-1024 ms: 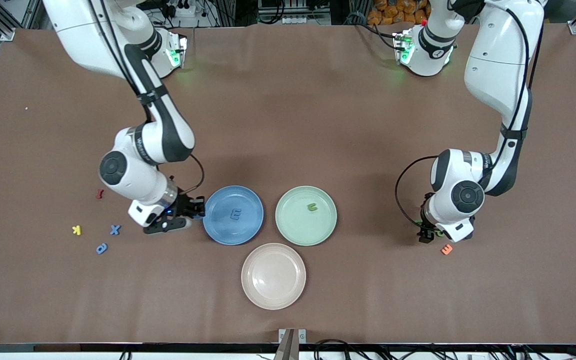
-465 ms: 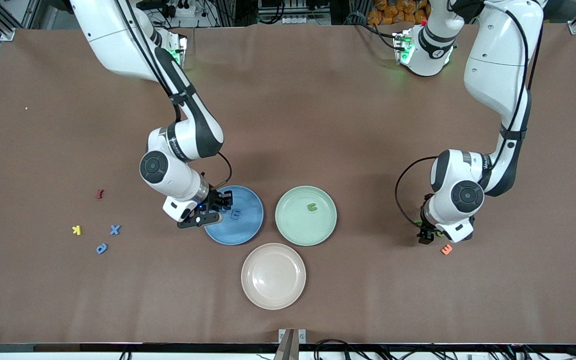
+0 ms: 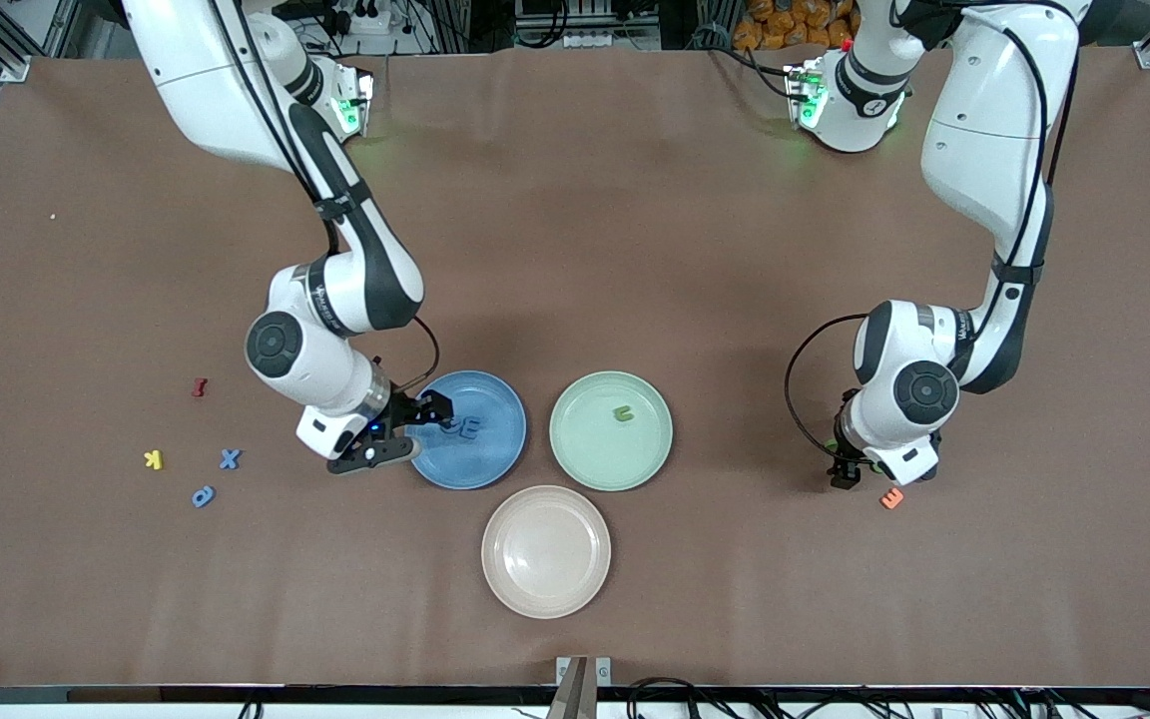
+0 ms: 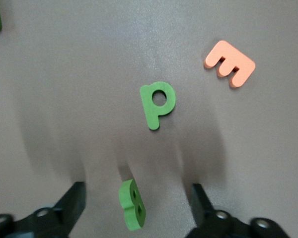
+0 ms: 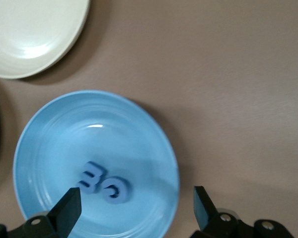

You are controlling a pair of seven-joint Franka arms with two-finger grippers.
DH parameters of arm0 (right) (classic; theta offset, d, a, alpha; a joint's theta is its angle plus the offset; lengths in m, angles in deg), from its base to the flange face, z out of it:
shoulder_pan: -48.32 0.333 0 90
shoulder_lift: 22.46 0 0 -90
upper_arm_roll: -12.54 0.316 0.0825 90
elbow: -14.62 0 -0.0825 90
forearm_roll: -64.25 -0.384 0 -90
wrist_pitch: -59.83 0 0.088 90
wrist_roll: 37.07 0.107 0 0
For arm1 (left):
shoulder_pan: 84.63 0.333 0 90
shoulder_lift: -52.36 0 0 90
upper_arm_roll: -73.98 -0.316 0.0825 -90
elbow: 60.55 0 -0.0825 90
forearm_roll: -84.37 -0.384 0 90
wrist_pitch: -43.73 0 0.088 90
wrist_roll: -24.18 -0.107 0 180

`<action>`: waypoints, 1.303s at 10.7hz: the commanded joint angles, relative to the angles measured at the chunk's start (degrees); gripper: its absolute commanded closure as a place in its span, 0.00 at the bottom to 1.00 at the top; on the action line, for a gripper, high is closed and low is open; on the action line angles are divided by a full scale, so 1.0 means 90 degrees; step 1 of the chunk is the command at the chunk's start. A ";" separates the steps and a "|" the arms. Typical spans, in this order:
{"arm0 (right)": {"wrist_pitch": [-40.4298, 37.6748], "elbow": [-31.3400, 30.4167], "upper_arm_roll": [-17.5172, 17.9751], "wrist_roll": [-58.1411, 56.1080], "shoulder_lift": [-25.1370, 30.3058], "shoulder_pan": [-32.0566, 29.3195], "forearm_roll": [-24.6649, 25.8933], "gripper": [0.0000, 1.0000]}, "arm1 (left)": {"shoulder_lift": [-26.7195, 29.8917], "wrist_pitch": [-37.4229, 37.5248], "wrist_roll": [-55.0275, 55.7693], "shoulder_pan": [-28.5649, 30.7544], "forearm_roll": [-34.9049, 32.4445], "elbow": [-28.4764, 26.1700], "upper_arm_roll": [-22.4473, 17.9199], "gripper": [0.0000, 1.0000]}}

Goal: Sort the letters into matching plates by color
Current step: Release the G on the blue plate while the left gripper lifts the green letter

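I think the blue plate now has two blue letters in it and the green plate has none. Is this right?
Not quite. The blue plate does hold two blue letters, but the green plate holds one green letter, as the front view shows.

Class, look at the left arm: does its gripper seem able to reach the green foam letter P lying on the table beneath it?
Probably yes. The left gripper hangs open just over the green foam letter P, with bare brown table around it. A second green letter between the fingers might get in the way.
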 commanded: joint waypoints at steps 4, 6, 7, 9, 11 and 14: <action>-0.0155 0.0030 -0.0268 -0.1578 0.0182 -0.1189 0.0039 0.00 | -0.0027 -0.0055 0.0176 -0.0040 0.0059 0.0069 -0.0007 1.00; -0.0300 0.0020 -0.0278 -0.2331 0.0143 -0.1638 0.0049 0.00 | -0.0017 -0.0055 0.0157 -0.0039 0.0050 0.0069 -0.0007 1.00; -0.0465 0.0010 -0.0298 -0.2673 0.0124 -0.1785 0.0059 0.00 | 0.0012 -0.0055 0.0108 -0.0049 0.0040 0.0069 0.0003 1.00; -0.0719 -0.0029 -0.0580 -0.2969 0.0075 -0.1932 0.0680 0.00 | 0.0061 -0.0055 0.0127 -0.0127 0.0020 0.0262 0.0023 1.00; -0.0916 -0.0019 -0.0581 -0.2998 0.0065 -0.2235 0.1044 0.00 | 0.0061 -0.0016 0.0147 -0.0370 0.0069 0.0459 0.0062 1.00; -0.0926 -0.0019 -0.0737 -0.2407 -0.0042 -0.2353 0.1026 0.00 | 0.0110 -0.0016 0.0157 -0.0955 0.0050 0.0527 0.0062 1.00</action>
